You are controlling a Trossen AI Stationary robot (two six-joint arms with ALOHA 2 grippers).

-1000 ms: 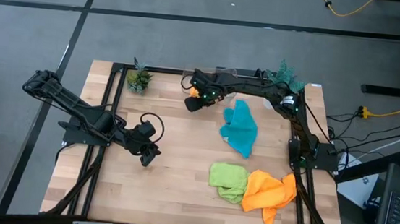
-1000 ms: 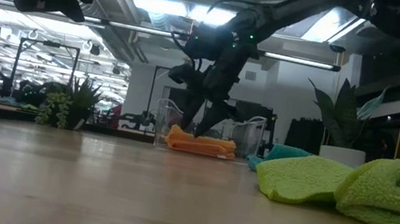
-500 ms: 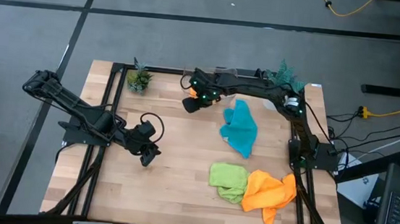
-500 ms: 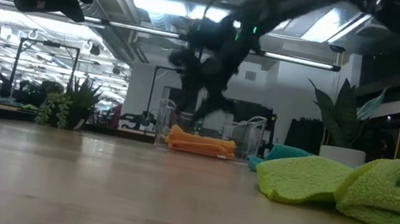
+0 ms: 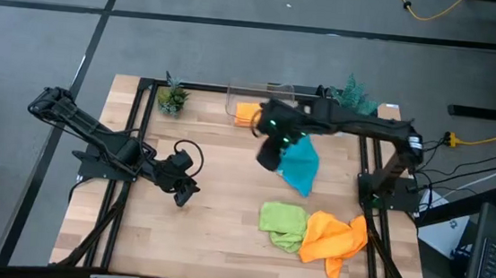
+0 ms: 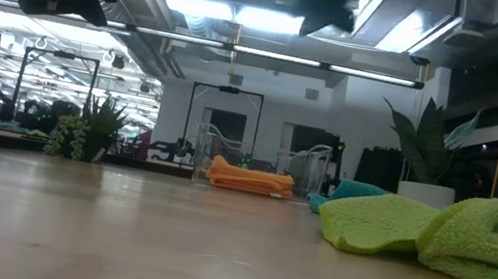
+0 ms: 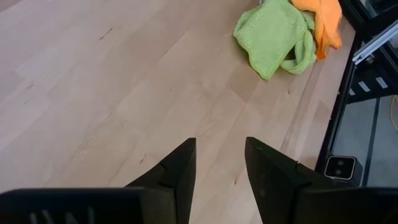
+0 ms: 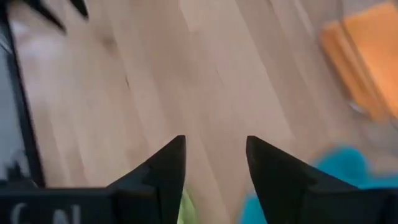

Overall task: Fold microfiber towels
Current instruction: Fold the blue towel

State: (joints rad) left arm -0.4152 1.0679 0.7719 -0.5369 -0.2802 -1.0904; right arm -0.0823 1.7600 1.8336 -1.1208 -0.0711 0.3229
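A folded orange towel [image 5: 247, 114] lies in the clear bin [image 5: 234, 97] at the far edge; the low view shows it too [image 6: 251, 177]. A teal towel [image 5: 301, 166] lies crumpled right of centre. A lime green towel [image 5: 281, 224] and a second, crumpled orange towel [image 5: 335, 239] lie bunched together near the front right. My right gripper [image 5: 269, 154] is open and empty, raised over the teal towel's left edge. My left gripper [image 5: 185, 188] is open and empty above bare wood at centre left.
Small potted plants stand at the far left [image 5: 172, 98] and far right [image 5: 353, 92]. Bare wood [image 5: 215, 208] spans the table's middle and left. A black frame rail [image 5: 371, 168] runs along the right side.
My right gripper has left the bin at the far edge, risen, and gone toward the near and right edges until it is over the teal towel's left edge. The folded orange towel stays in the bin.
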